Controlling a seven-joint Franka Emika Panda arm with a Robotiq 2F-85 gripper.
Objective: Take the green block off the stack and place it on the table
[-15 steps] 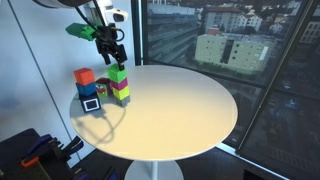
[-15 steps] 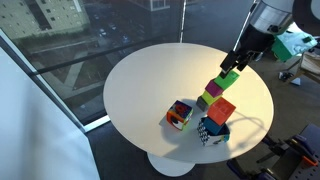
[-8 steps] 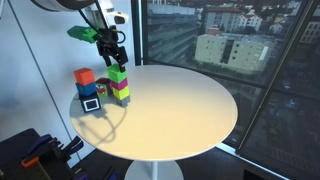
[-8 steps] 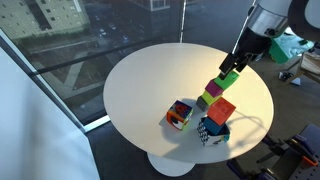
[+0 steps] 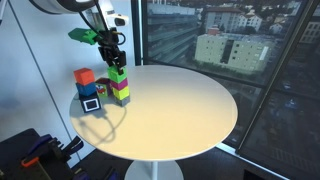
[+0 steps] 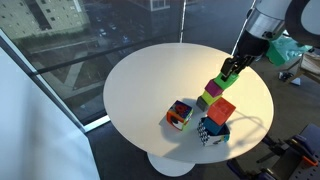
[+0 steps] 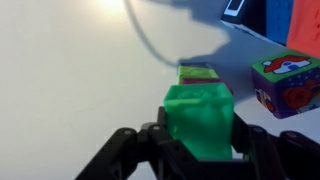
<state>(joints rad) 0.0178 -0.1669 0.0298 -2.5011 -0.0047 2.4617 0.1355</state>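
The green block (image 7: 198, 112) fills the middle of the wrist view, with my gripper (image 7: 199, 135) shut on it and a black finger pressed against each side. In both exterior views the green block (image 5: 118, 72) (image 6: 229, 82) still rests on top of the stack (image 5: 121, 92) (image 6: 210, 95), a short column of magenta and lime cubes. The gripper (image 5: 115, 62) (image 6: 236, 67) reaches down onto it from above. The stack stands near the edge of the round white table (image 5: 185, 110) (image 6: 145, 80).
An orange-red cube (image 5: 84, 76) (image 6: 221, 110) sits on a blue cube (image 5: 92, 101) (image 6: 210, 131) beside the stack. A multicoloured cube (image 6: 180, 115) (image 7: 285, 82) lies close by. Beyond the table are glass walls, and dark equipment (image 5: 30, 150) stands on the floor.
The jaws have closed onto the green block. The arm has barely moved, and the block has not left the stack.
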